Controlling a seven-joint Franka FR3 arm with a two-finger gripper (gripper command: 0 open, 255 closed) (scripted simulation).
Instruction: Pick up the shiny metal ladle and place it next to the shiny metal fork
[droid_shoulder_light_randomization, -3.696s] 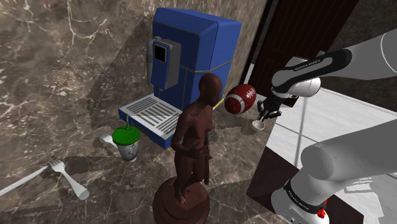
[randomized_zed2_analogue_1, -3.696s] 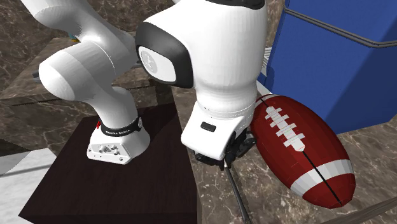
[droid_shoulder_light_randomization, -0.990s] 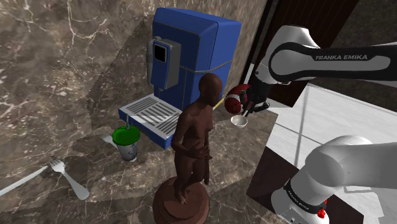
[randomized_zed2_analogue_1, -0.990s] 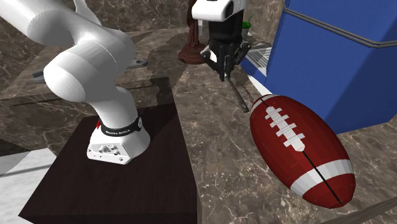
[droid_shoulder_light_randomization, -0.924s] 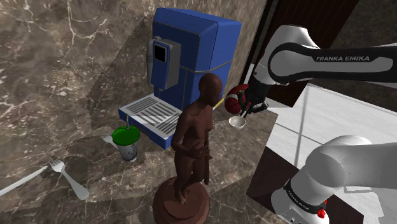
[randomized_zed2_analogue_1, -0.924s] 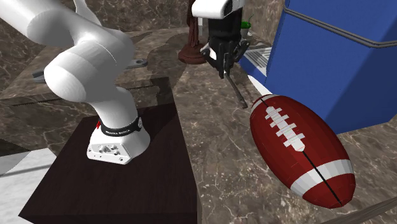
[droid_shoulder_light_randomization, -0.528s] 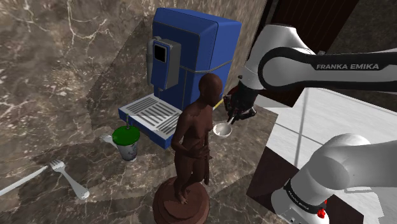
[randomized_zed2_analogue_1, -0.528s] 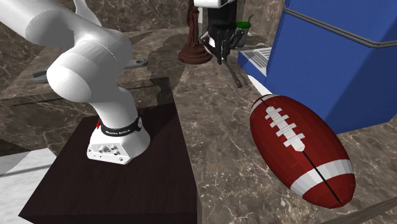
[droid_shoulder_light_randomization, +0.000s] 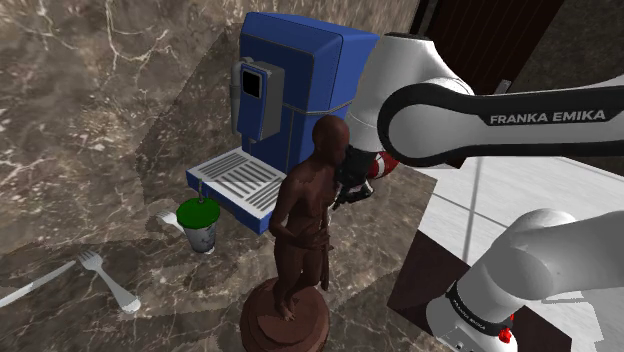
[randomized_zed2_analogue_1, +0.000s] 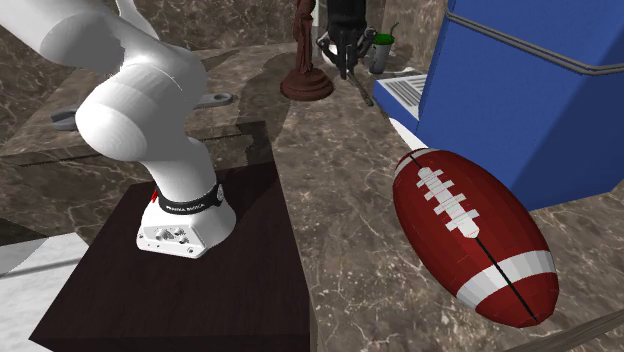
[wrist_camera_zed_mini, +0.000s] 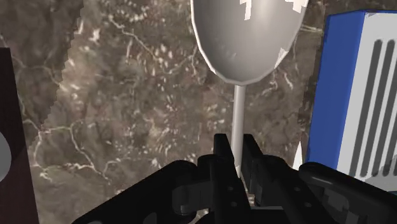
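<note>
The gripper pinches the ladle by its thin handle; the bowl juts ahead of the fingers, probably to ride clear toward the fork.

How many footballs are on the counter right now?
1. The red and white football lies on the marble counter beside the blue coffee machine. The arm and statue could hide others.

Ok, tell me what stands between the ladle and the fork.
The tool, shut on the ladle, hangs beside the statue. Toward the fork, the statue and the cup stand close to the path, with the machine alongside. I cannot tell if either blocks it.
</note>
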